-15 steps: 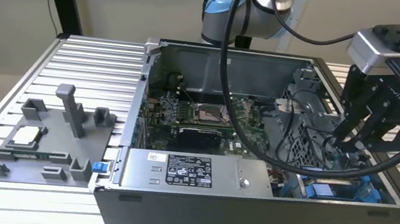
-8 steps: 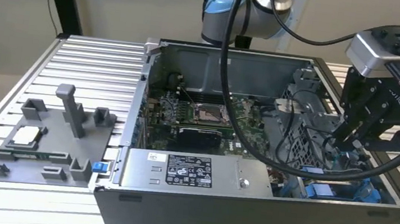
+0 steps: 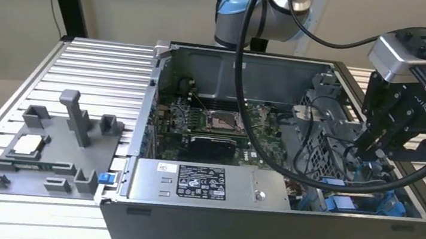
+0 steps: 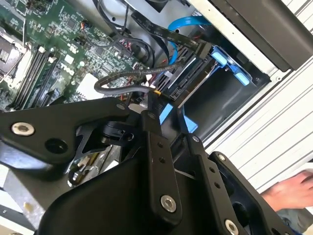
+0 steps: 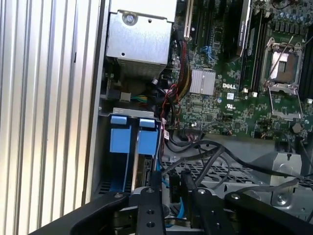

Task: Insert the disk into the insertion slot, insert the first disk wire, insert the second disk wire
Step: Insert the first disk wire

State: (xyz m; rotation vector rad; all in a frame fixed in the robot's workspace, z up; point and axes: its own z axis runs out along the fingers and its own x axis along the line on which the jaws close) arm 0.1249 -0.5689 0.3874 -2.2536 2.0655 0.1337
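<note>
Down in the case's [image 3: 265, 228] drive bay, near the disk frame [image 5: 148, 137], the pincer [image 5: 170, 177] hangs among wires [image 4: 122, 81]; its grip I cannot tell

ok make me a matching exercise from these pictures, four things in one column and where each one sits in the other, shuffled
Things:
1. gripper
2. power supply box
3. grey fixture tray
4. processor socket

Places:
a. on the slatted table, outside the case, at the exterior view's left
b. in the middle of the green board
c. reaching into the case by the blue drive frames, at the exterior view's right
d. along the case's near wall, white label facing up

Pairs: 1-c, 2-d, 3-a, 4-b
</note>
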